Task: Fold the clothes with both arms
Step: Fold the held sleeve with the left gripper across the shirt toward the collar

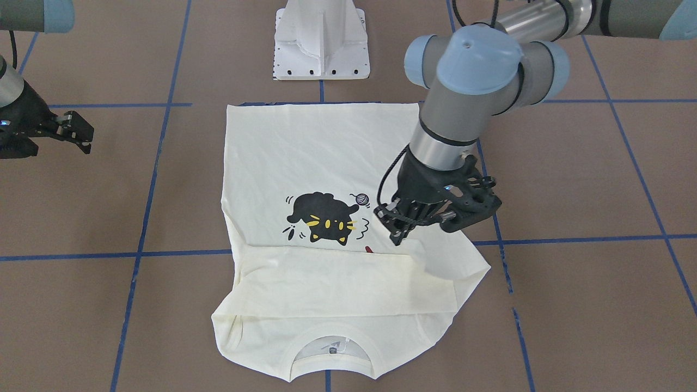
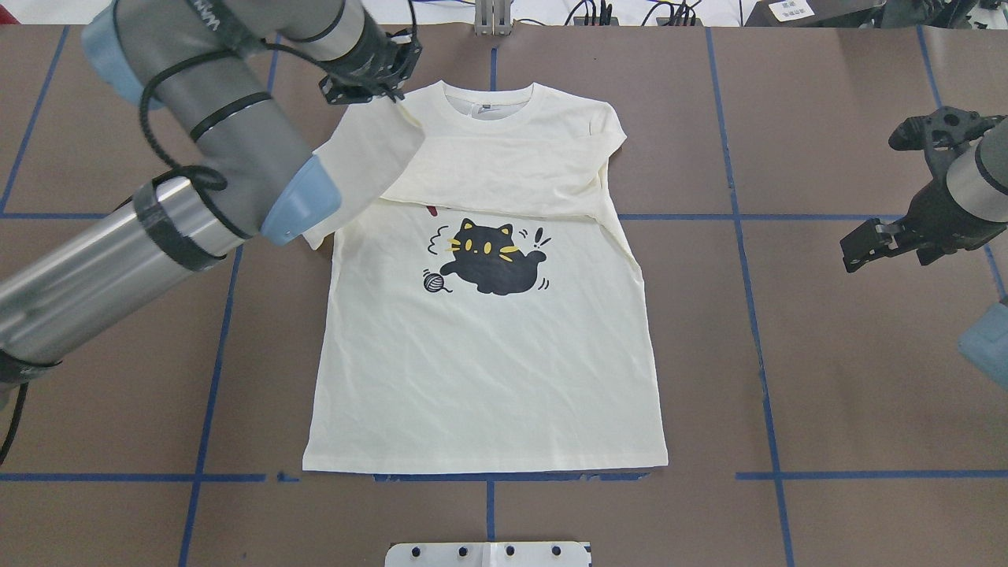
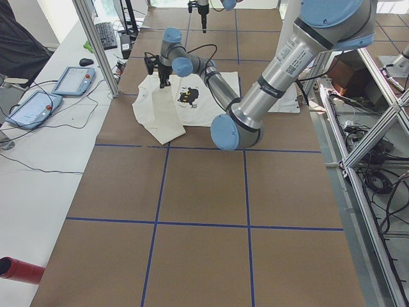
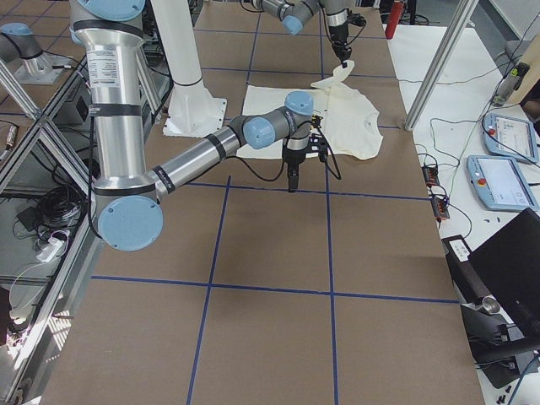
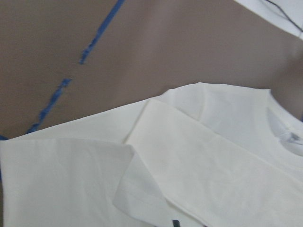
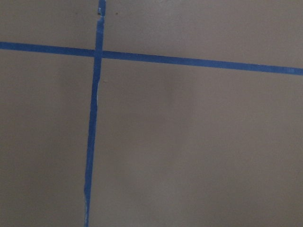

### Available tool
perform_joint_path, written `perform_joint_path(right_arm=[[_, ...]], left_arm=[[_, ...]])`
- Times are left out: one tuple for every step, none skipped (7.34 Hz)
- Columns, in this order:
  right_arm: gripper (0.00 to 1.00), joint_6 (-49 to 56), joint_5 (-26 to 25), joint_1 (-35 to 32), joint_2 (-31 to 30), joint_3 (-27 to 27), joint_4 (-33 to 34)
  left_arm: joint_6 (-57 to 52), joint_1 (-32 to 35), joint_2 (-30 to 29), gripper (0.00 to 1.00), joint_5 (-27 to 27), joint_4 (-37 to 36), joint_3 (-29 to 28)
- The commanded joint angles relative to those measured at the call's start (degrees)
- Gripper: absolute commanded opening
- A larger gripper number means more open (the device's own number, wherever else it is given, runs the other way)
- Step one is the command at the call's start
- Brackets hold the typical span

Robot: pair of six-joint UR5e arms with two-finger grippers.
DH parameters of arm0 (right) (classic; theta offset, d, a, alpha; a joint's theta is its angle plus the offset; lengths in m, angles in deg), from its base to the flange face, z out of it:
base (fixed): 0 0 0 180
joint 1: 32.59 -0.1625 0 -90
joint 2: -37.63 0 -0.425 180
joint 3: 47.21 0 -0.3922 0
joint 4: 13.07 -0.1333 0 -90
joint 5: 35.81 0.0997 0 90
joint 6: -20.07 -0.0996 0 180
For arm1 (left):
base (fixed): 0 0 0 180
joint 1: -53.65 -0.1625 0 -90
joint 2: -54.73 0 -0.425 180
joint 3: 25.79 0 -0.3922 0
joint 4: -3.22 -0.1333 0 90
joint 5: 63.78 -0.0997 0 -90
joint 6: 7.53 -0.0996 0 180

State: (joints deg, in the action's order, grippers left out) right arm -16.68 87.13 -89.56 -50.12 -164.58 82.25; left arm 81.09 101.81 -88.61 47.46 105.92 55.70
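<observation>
The T-shirt [image 1: 305, 163] lies print up on the brown table [image 1: 588, 179], neckline near, hem far by the white pedestal base [image 1: 321, 43], 1 sleeve folded across the chest. The left gripper [image 1: 400, 237], at the shirt's right side, pinches the other sleeve's lifted end. The right gripper [image 1: 73, 133] hovers at the left edge, well apart from the shirt.

Nothing legible: left arm [image 2: 205, 150] lettering is cut off, neck label [image 2: 482, 110] on the T-shirt [image 2: 488, 370] too small.
</observation>
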Motion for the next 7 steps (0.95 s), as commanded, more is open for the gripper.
perform_joint_path(right_arm=[[1.00, -0.3, 0.2, -0.2, -0.7, 0.3, -1.3], [1.00, -0.5, 0.2, -0.3, -0.4, 0.5, -1.3], [1.00, -0.6, 0.2, -0.3, -0.1, 0.4, -1.3], [1.00, -0.6, 0.2, -0.3, 0.0, 0.5, -1.3], [1.00, -0.6, 0.2, -0.3, 0.1, 0.5, -1.3], [1.00, -0.6, 0.2, -0.3, 0.1, 1.0, -1.3], [1.00, -0.6, 0.2, -0.3, 0.6, 1.4, -1.4]], left_arm=[[8.1, -5.5, -9.1, 0.00, -0.4, 11.9, -14.1], [8.4, -7.1, -9.2, 0.00, -2.2, 16.0, -17.7], [8.8, -8.2, -9.7, 0.00, -5.1, 18.8, -20.4], [9.5, -8.4, -12.3, 0.00, -5.3, 19.3, -23.5], [10.5, -9.1, -15.0, 0.00, -5.7, 19.7, -27.1], [11.7, -11.3, -15.4, 0.00, -8.9, 24.0, -29.7], [9.8, -12.6, -15.4, 0.99, -11.8, 28.9, -32.7]])
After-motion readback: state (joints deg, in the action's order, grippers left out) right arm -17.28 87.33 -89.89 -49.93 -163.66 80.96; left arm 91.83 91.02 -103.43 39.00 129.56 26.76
